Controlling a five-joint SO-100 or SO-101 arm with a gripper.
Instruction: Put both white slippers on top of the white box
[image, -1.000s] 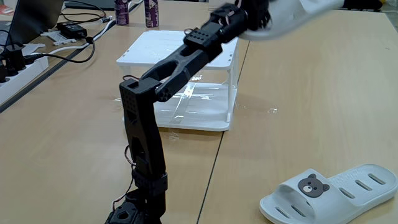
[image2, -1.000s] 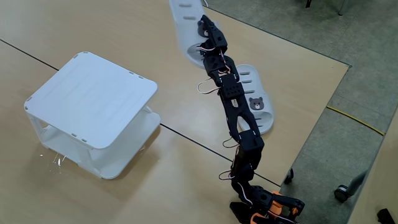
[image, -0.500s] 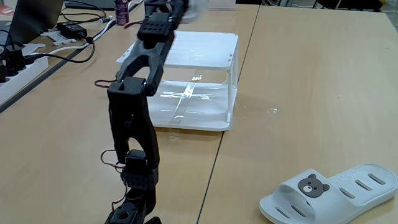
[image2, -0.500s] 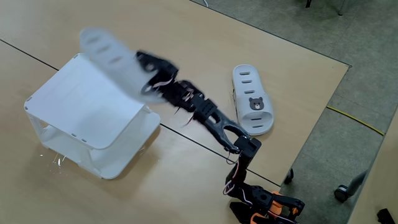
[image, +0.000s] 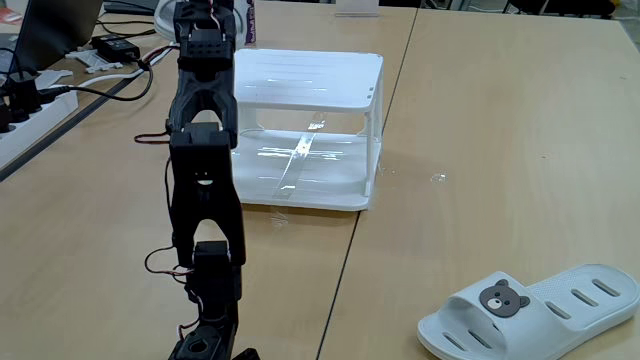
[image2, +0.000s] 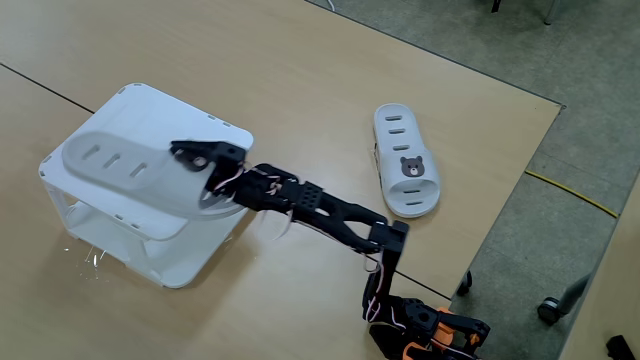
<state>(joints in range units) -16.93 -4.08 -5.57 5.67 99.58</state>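
Fixed views: cables and a power strip (image: 30, 110) along the table's left edge; bottle (image: 246, 22) behind the white box (image2: 190, 135). Gripper (image2: 205, 175) clamped on one slipper (image2: 125, 172) over the box top, contact unclear. Second slipper (image2: 405, 172) lies near the table's right edge, open wood between.

An office: pale wooden desks (image: 480, 150), power strip (image: 30, 115), cables (image: 110, 85), grey carpet (image2: 500, 40).

Pale wooden tables (image: 480, 120) butt together; grey carpet (image2: 560, 60) lies beyond; cables (image: 110, 75) and a power strip (image: 25, 125) sit left of the pincer.
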